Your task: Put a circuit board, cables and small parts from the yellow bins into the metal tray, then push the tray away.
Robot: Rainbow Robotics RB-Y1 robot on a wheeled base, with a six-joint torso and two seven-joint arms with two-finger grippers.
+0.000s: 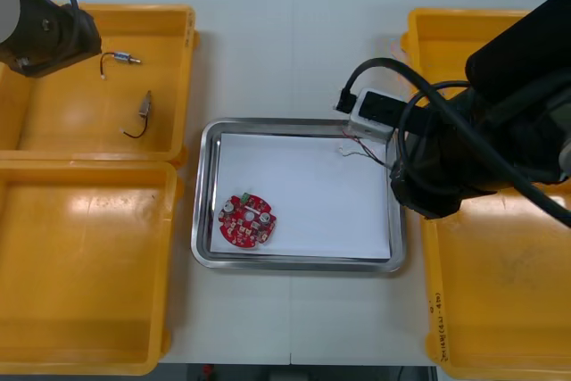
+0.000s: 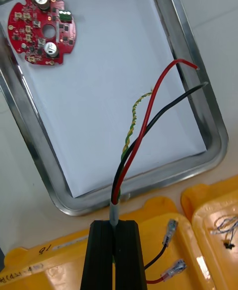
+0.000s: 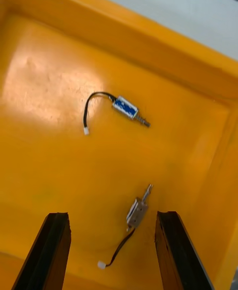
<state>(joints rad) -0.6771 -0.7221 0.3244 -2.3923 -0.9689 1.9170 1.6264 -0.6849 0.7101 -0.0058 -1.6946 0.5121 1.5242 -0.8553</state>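
Note:
My right gripper [image 2: 115,224] is shut on a bundle of cables [image 2: 148,116]: one red, one black and a thin twisted yellow one. Their free ends hang over the metal tray's [image 2: 210,121] back edge, above its white inside. In the front view the cable ends [image 1: 355,152] show at the tray's [image 1: 299,123] back rim, left of my right gripper. A round red circuit board [image 1: 246,219] [image 2: 43,27] lies in the tray. My left gripper [image 3: 113,218] stands open above the upper left yellow bin [image 1: 178,28], close over one small metal part [image 3: 139,209]; a second [image 3: 130,108] lies farther off.
Both small metal parts [image 1: 125,59] [image 1: 143,111] have short black leads. The lower left bin [image 1: 89,265] is bare. Two yellow bins [image 1: 500,310] stand at the right; one holds another thin cable [image 2: 225,228]. The held cables' connector ends [image 2: 171,265] trail over the bin behind the fingers.

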